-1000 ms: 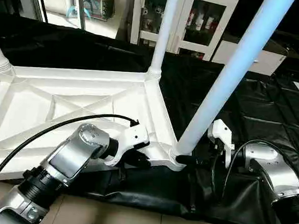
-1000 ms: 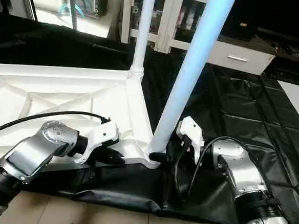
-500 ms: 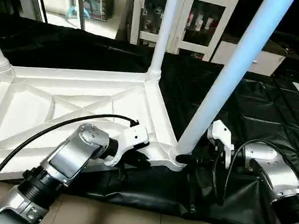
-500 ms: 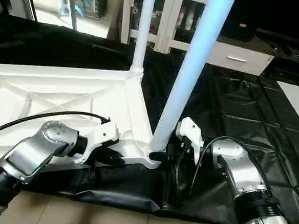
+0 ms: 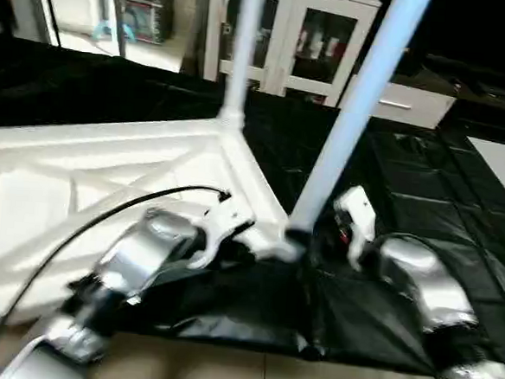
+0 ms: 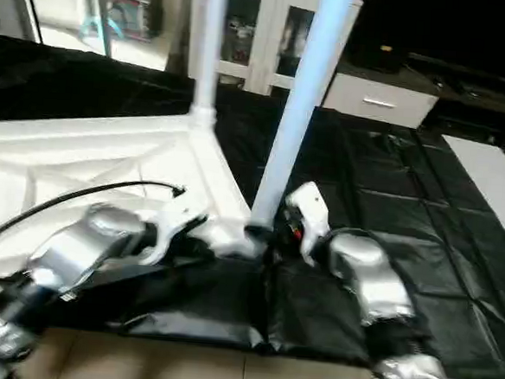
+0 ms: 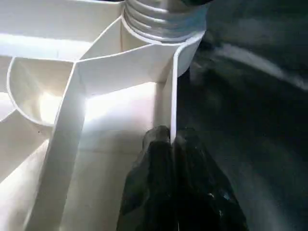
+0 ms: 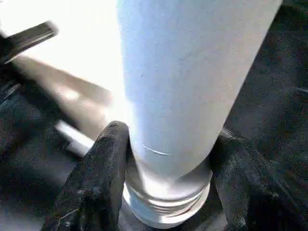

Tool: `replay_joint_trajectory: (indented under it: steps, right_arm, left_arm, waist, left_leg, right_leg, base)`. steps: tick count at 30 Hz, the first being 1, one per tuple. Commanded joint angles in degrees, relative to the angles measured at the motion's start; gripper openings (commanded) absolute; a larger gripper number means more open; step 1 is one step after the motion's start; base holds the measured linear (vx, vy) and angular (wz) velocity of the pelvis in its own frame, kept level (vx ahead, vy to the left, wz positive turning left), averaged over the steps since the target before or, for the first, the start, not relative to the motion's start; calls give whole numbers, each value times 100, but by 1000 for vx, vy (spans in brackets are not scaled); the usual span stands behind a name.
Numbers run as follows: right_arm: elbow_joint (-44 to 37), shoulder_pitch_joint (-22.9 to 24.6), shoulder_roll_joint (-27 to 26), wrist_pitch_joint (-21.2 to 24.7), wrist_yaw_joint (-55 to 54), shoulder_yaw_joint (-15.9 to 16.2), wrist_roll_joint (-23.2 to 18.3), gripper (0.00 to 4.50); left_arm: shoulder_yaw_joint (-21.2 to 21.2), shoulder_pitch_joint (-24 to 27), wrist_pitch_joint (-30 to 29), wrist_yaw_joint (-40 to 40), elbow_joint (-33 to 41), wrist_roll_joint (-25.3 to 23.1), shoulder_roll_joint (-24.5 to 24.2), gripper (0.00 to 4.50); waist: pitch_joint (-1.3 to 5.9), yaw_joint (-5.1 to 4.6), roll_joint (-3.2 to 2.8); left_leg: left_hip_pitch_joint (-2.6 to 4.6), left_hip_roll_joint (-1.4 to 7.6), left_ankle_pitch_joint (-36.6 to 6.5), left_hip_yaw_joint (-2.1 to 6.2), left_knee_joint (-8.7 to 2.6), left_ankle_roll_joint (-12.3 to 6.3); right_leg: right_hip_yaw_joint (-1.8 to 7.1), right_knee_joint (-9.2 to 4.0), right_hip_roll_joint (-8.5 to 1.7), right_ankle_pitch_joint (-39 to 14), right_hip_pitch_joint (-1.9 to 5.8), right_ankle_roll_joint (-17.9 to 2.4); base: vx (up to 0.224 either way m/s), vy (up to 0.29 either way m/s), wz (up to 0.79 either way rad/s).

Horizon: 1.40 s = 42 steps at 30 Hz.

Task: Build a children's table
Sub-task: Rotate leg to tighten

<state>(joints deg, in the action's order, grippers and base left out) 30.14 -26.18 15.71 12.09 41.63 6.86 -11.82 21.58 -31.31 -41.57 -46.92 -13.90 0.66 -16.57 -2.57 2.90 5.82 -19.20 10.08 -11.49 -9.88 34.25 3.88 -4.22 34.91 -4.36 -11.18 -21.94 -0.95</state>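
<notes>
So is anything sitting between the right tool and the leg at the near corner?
Nothing visible. The right tool has one finger on each side of the near leg, just above its threaded base; the left tool pinches the tabletop's rim.

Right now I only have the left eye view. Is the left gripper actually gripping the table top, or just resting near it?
Observer: Gripping. In the left wrist view the left gripper is shut on the thin side wall of the table top, one finger inside and one outside.
Operator: And the right one?
Observer: The right wrist view has the right gripper pinching the near leg, with a finger on each side.
Operator: How low on the leg?
Observer: At the base, just above its ribbed collar.
</notes>
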Motion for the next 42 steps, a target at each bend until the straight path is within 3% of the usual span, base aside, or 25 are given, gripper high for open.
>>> replay_joint_trajectory:
  steps: [1, 2, 3, 5, 6, 8, 12, 15, 16, 23, 25, 29, 30, 31, 33, 34, 36, 42]
  right_arm:
    - [814, 73, -329, 672, -1453, -168, 375, 217]
    - [888, 12, -480, 696, -1765, -271, 331, 217]
    - [1049, -129, -838, 708, -2493, -503, 228, 216]
    - [1091, -209, -1063, 641, -2799, -528, 230, 216]
    - [1055, -249, -1203, 565, -2905, -436, 323, 213]
    - [996, -269, -1292, 481, -2886, -417, 317, 211]
    - [847, -320, -1337, 274, -2595, -337, 374, 210]
    - [758, -342, -1350, 319, -2429, -425, 221, 210]
    - [702, -340, -1325, 325, -2418, -450, 190, 265]
    - [185, -242, -971, 385, -1895, -575, 3, 324]
    - [-43, -185, -742, 390, -1554, -564, -53, 339]
    - [-319, -99, -283, 330, -704, -418, -105, 368]
    - [-426, -63, -59, 301, -301, -336, -129, 381]
    - [-465, -49, 56, 278, -109, -293, -131, 385]
    - [-570, -10, 461, 261, 606, -168, -151, 400]
    - [-578, -7, 536, 263, 750, -154, -155, 411]
    - [-607, 9, 758, 257, 1179, -90, -161, 425]
    - [-673, 36, 1100, 215, 1846, 113, -188, 444]
  left_arm:
    - [-319, -300, -9, 577, -255, 74, 395, 0]
    - [-347, -369, 25, 722, -361, 41, 475, 0]
    - [-403, -537, 130, 1065, -619, -44, 667, 0]
    - [-411, -662, 250, 1253, -789, -100, 788, 0]
    - [-416, -752, 334, 1347, -901, -129, 876, 0]
    - [-420, -790, 369, 1357, -928, -141, 918, 0]
    - [-400, -807, 393, 1308, -964, -180, 911, 0]
    - [-365, -781, 442, 1297, -1029, -179, 876, 0]
    - [-356, -762, 455, 1285, -1032, -178, 859, 0]
    - [-241, -607, 440, 1029, -802, -201, 662, 0]
    - [-119, -514, 513, 758, -627, -181, 516, 0]
    - [156, -307, 604, 157, -227, -110, 195, 0]
    - [297, -210, 615, -130, -35, -90, 20, 0]
    - [367, -163, 597, -263, 60, -80, -71, 0]
    - [569, 2, 487, -698, 404, 3, -383, 0]
    - [595, 37, 507, -781, 473, 28, -441, 0]
    - [649, 121, 511, -975, 653, 89, -588, 0]
    - [699, 256, 502, -1264, 952, 178, -844, 0]
  waist:
    - [202, -54, -65]
    - [203, -66, -73]
    - [200, -127, -125]
    - [231, -152, -143]
    - [253, -159, -200]
    - [239, -124, -171]
    - [223, -94, -159]
    - [213, -84, -150]
    - [214, -74, -153]
    - [231, -22, -139]
    - [245, -5, -138]
    - [295, 55, -141]
    - [328, 90, -125]
    - [356, 119, -140]
    - [326, 137, -135]
    - [327, 160, -120]
    - [315, 205, -143]
    - [285, 219, -137]
  left_leg:
    - [14, 299, -2519, 255, -515, 268]
    - [22, 291, -2559, 259, -510, 271]
    - [59, 289, -2785, 286, -513, 309]
    - [32, 309, -2854, 332, -535, 346]
    - [-24, 353, -2848, 376, -593, 395]
    - [9, 350, -2736, 331, -590, 389]
    - [-29, 344, -2460, 282, -591, 284]
    - [-10, 341, -2414, 254, -583, 249]
    - [-4, 343, -2373, 248, -581, 236]
    - [-38, 358, -1944, 218, -575, 118]
    - [-63, 364, -1750, 211, -569, 80]
    - [-93, 360, -1015, 153, -525, -101]
    - [-124, 365, -713, 145, -489, -198]
    - [-110, 358, -297, 125, -448, -308]
    - [-109, 342, -55, 81, -419, -511]
    - [-123, 345, -61, 65, -413, -578]
    - [-79, 374, -217, 52, -420, -539]
    - [-44, 395, -729, 49, -461, -170]
  right_leg:
    - [184, -685, -479, -3566, 70, -344]
    - [175, -704, -485, -3613, 68, -307]
    - [126, -756, -492, -3679, 34, -255]
    - [58, -761, -500, -3451, 113, -249]
    - [48, -719, -511, -2758, 178, -366]
    - [93, -698, -523, -2291, 117, -544]
    - [158, -669, -549, -2270, 131, -639]
    - [183, -665, -544, -2258, 107, -673]
    - [191, -661, -546, -2252, 108, -686]
    - [208, -632, -552, -2139, 142, -719]
    - [211, -619, -551, -2025, 150, -746]
    - [225, -506, -530, -1124, 199, -994]
    - [229, -438, -532, -745, 238, -1073]
    - [226, -355, -507, -147, 238, -1225]
    - [229, -301, -468, 299, 212, -1431]
    - [234, -292, -489, 288, 244, -1476]
    - [224, -320, -486, -3, 218, -1492]
    - [228, -390, -482, -793, 195, -1320]
  base:
    - [0, 0, 0]
    - [0, 0, 0]
    - [0, 0, 0]
    - [0, 0, 0]
    - [0, 0, 0]
    - [0, 0, 0]
    - [0, 0, 0]
    - [0, 0, 0]
    - [0, 0, 0]
    - [0, 0, 0]
    - [0, 0, 0]
    - [25, -12, 0]
    - [55, -26, -1]
    - [57, -24, 1]
    - [29, -12, 1]
    - [0, 0, 0]
    - [0, 0, 0]
    - [0, 0, 0]
